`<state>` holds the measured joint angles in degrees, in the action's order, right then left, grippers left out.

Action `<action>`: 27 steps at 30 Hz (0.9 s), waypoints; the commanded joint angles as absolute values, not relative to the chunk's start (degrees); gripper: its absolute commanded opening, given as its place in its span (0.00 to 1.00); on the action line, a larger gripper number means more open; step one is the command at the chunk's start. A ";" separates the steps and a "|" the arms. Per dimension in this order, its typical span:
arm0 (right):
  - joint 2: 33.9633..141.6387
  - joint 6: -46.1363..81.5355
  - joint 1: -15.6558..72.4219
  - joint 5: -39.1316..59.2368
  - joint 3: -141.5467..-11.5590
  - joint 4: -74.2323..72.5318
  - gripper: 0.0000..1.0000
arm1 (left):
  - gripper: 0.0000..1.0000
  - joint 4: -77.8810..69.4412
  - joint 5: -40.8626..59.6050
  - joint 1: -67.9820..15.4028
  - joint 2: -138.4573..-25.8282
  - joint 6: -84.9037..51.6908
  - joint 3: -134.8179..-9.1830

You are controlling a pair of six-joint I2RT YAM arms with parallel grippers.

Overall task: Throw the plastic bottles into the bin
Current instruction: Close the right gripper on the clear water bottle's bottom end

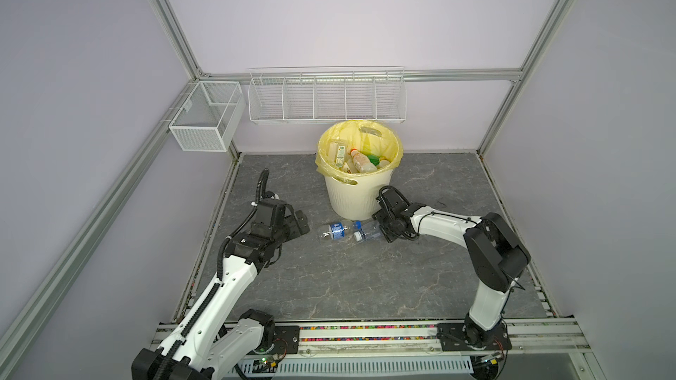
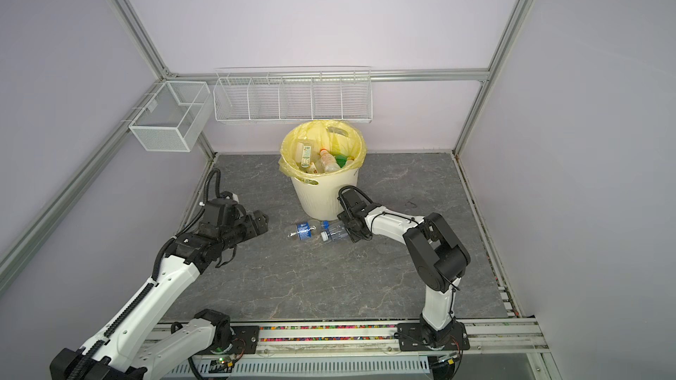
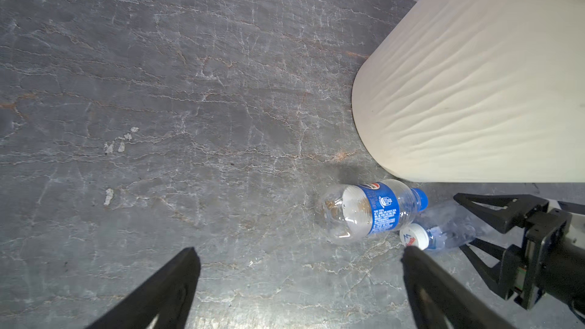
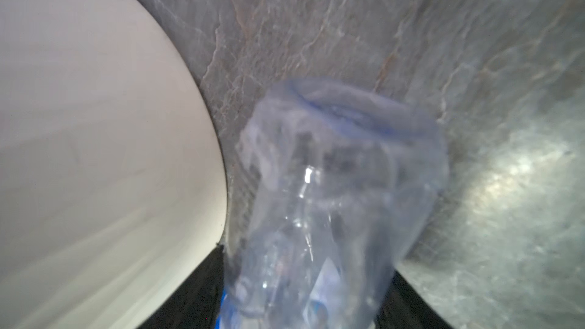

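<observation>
right pincer was about half closed round a crumpled clear plastic bottle with a white cap, coming in side-on, low over the table. in the left wrist view the right pincer had a black finger on each side of the white-cap bottle, both against its body. right wrist view was blurred, but the white-cap bottle filled the gap between the fingers edge to edge. read it as a grasp. the bottle was lying on the dark grey marbled table, not lifted.

left pincer was spread wide, holding nothing, touching nothing. in its own wrist view the left pincer sat over bare table, short of the bottles.

white-cap bottle: dented, thin-walled, bluish, cap end pointing away from the right pincer. just beside it lay a clear round plastic bottle with a blue label and blue cap, uncrushed, on its side. its cap sat right at the white-cap bottle; touching or not, couldn't tell. both lay at the foot of the round cream-white ribbed plastic bin, with the blue-label bottle near the bin wall. the bin was lined with a yellow plastic bag and had several bottles inside, one of them green.
</observation>
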<state>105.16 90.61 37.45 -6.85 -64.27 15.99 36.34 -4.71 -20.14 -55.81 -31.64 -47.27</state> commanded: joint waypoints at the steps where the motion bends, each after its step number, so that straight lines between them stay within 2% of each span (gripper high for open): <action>1: 105.99 96.15 37.98 -4.36 -62.15 12.67 0.62 | 1.00 36.82 -6.27 -19.78 -55.44 -31.10 -46.61; 4: 106.00 95.41 38.02 -3.79 -62.36 13.42 0.58 | 1.00 37.02 -6.51 -19.79 -55.74 -30.95 -47.19; 27: 93.22 81.83 41.16 -2.95 -52.43 7.93 0.57 | 1.00 37.50 -4.07 -19.80 -56.83 -30.94 -48.55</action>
